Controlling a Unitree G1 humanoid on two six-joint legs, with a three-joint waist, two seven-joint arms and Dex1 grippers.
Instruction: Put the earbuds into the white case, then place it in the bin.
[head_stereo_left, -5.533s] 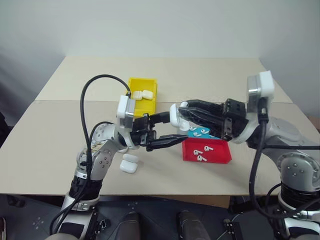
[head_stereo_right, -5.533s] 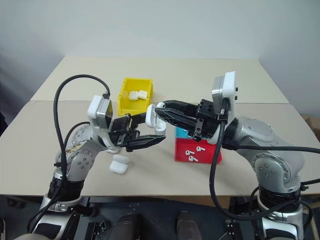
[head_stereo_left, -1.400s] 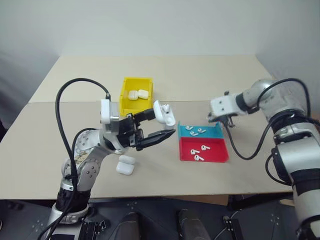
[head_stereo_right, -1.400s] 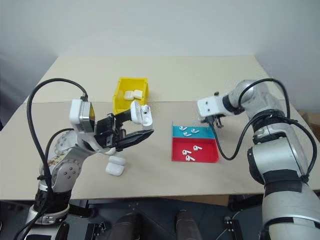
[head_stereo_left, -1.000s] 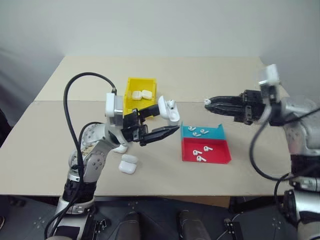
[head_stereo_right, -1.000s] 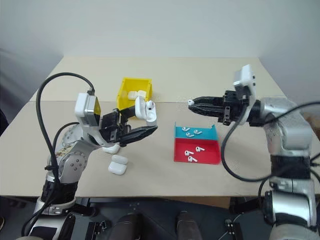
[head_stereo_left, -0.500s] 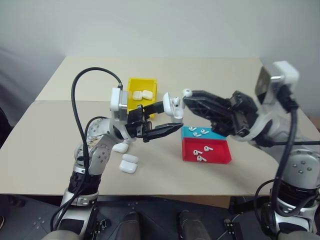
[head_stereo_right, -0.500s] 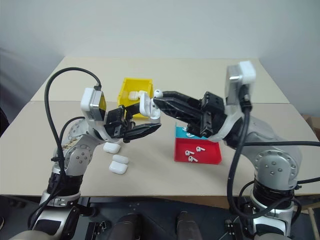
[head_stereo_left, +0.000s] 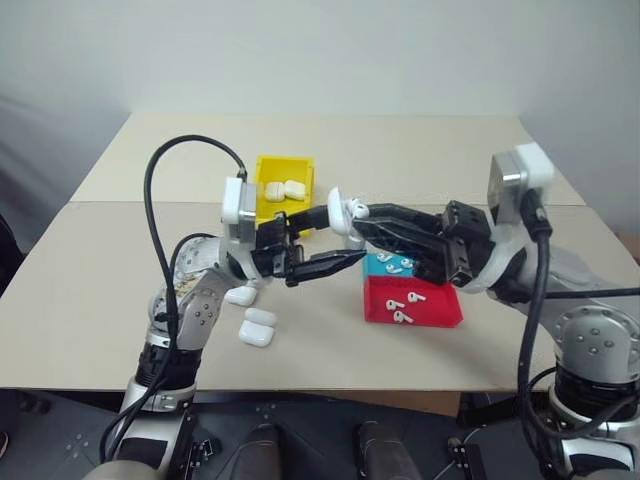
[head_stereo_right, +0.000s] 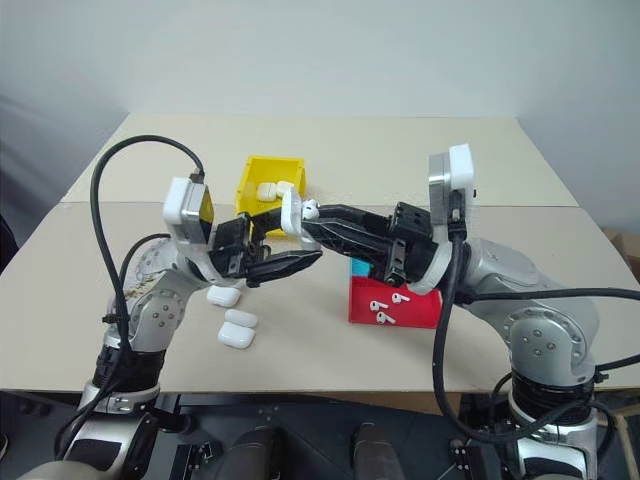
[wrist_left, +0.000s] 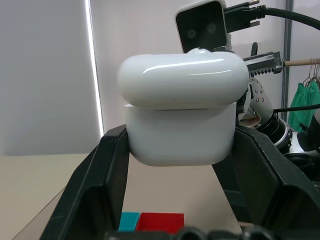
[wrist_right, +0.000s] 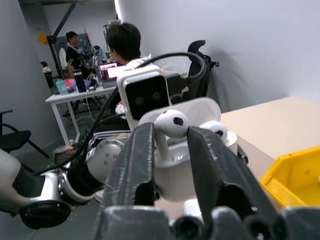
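Left hand (head_stereo_left: 325, 240) and right hand (head_stereo_left: 362, 217) together over table (head_stereo_left: 90, 290).

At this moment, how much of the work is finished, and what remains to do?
Two closed cases already lie in the yellow bin. In hand: the left gripper holds an open white case, which has one earbud seated, and the right gripper brings a second earbud to it. Left: seat it, close the lid, bin the case. Three more cases wait on the table, and earbuds remain in the red and blue trays.
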